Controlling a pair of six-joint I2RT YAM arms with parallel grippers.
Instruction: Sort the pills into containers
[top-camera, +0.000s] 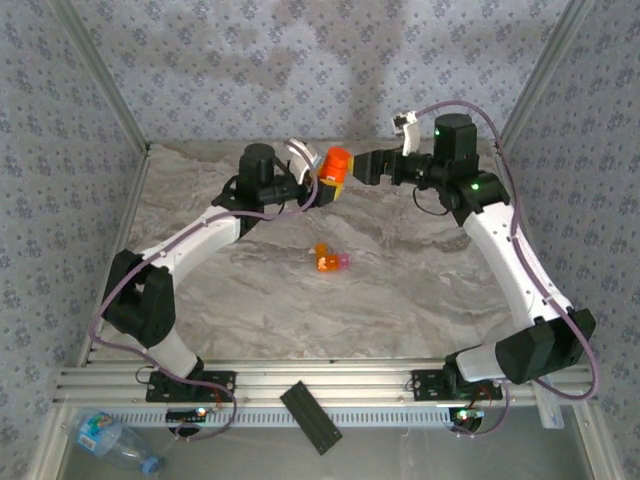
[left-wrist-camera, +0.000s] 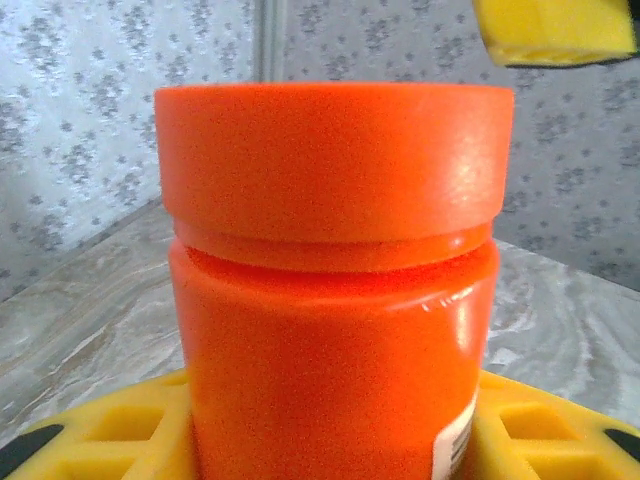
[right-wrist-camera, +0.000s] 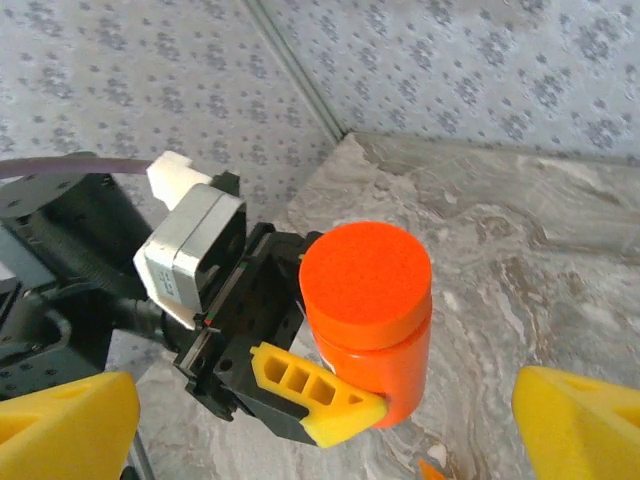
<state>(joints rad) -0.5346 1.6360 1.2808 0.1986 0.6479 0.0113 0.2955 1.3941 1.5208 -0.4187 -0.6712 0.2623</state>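
The left pincer (top-camera: 330, 182) is clenched on the small orange pill bottle (top-camera: 337, 163), holding it upright, cap on, over the far middle of the table (top-camera: 420, 290). The right pincer (top-camera: 372, 166) faces the bottle from just beside it, its yellow fingers (right-wrist-camera: 70, 425) spread wide, released. The tiny orange compartment (top-camera: 324, 261) with its pink piece lies mid-table, well apart. The table is grey marbled, with 3 floral-papered walls (top-camera: 300, 60) around it. The bottle's label (left-wrist-camera: 455, 440) is cut off, and the compartment's contents are too small to tell.
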